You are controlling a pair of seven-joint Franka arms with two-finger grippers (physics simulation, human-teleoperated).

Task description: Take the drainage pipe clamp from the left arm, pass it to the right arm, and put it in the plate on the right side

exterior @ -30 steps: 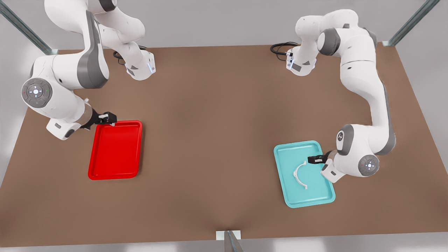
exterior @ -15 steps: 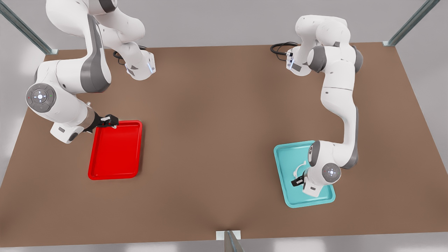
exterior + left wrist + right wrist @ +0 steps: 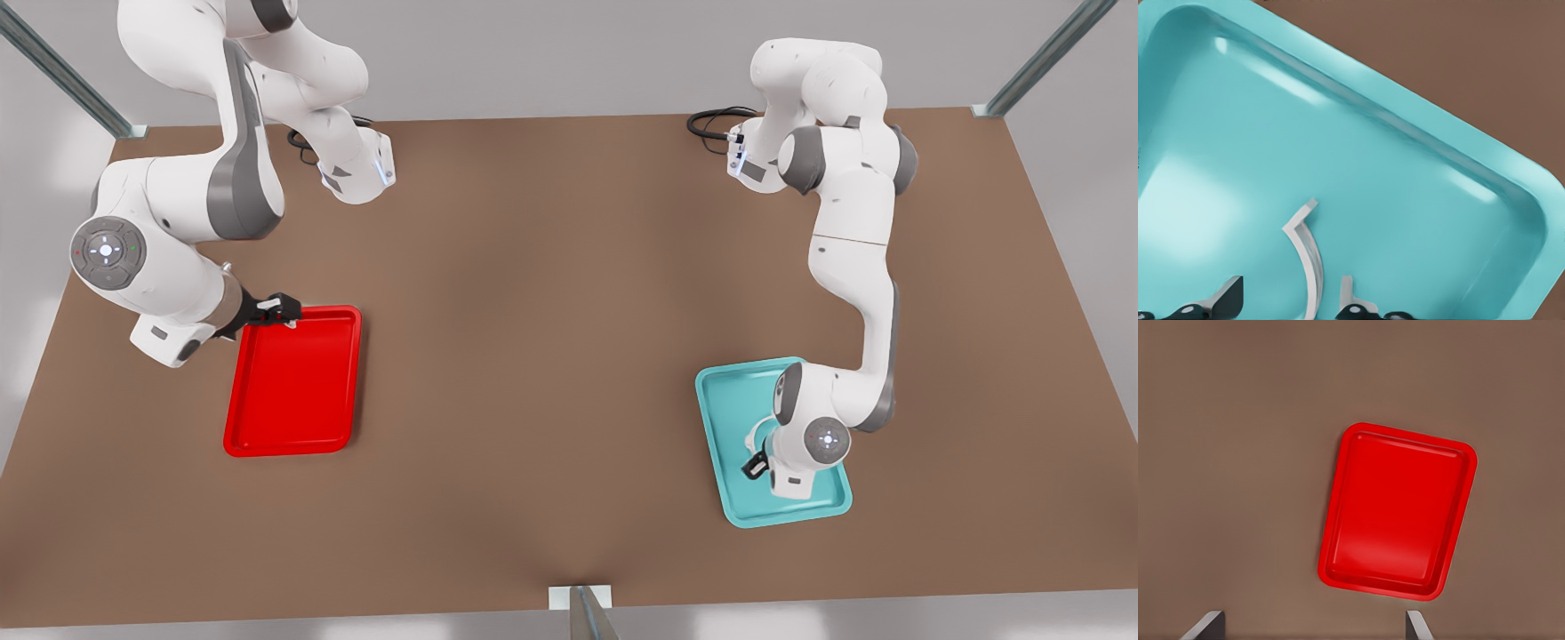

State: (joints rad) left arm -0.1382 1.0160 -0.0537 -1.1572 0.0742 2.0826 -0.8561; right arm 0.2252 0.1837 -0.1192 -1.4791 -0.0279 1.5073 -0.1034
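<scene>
The drainage pipe clamp, a thin white half-ring, lies flat in the teal tray at the front view's right. My left gripper is down over it, open, with one finger on each side of the arc. In the front view the left gripper and its wrist cover most of the clamp. The red plate lies at the front view's left. My right gripper hovers open at the plate's far edge, nothing between its fingers; the plate lies below it.
The teal tray sits near the table's front right. Both arm bases and black cables stand at the back edge. A metal post rises at the front edge. Bare brown tabletop spans the middle between the trays.
My left arm swung from beside the teal tray to over the clamp and came down around it. The right arm has only shifted slightly at the red plate's edge.
</scene>
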